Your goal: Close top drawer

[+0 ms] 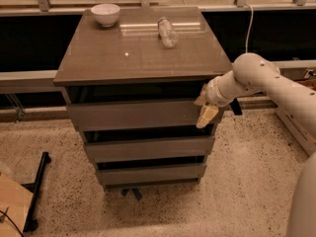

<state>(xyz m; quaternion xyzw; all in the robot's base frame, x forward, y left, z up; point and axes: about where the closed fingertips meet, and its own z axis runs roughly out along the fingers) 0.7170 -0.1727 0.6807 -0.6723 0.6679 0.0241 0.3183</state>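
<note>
The top drawer (133,114) is the uppermost of three grey-brown fronts under the cabinet top (140,46). Its plain front stands out a little further than the two lower fronts, and a dark gap shows above it. My gripper (205,111), on the white arm coming in from the right, rests against the right end of that drawer front, with its pale fingertips pointing down and left.
A white bowl (105,14) stands at the back left of the cabinet top and a clear bottle (168,32) lies at the back right. A black stand (35,196) and a cardboard piece (12,206) lie on the speckled floor at left. A railing runs behind.
</note>
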